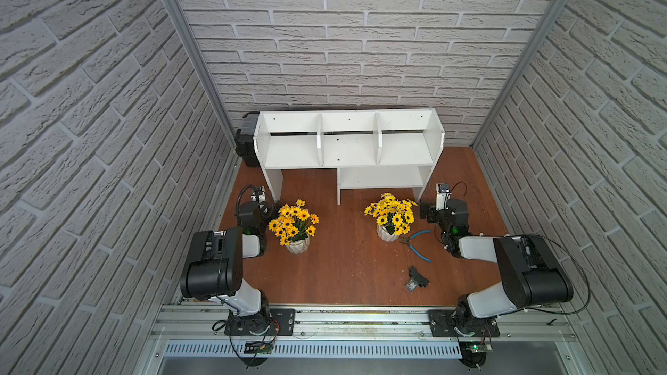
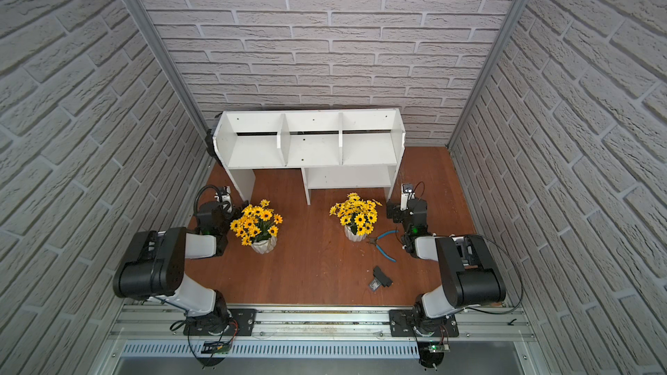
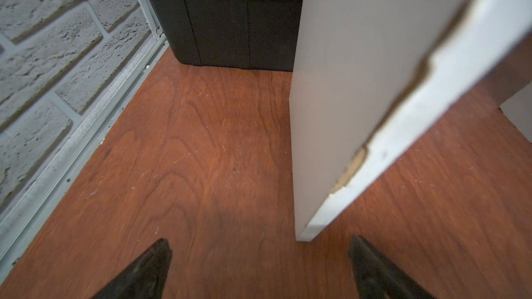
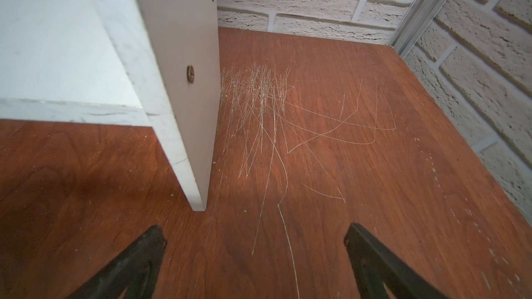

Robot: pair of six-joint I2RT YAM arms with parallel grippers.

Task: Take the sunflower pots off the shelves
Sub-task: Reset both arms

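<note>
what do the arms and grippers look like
The left arm and right arm are white links with bulky black joint housings, black cables looping off, a green light near each wrist. The left gripper and right gripper have dark tapered fingers.

Three walls of pale grey faux brick close me in: the back wall (image 1: 343, 48), the left wall (image 1: 72, 120) and the right wall (image 1: 595, 120), joined at the far corners by aluminium posts (image 1: 189, 48). My floor is a reddish-brown wood-grain board (image 1: 346, 272), lit flatly and evenly. In the right wrist view a tangle of fine pale fibres lies on it near the back wall. A black ribbed plastic box (image 3: 224, 24) stands in the far left corner. Along the near edge runs an aluminium rail (image 1: 361, 319), then a slotted grille (image 1: 325, 349).
</note>
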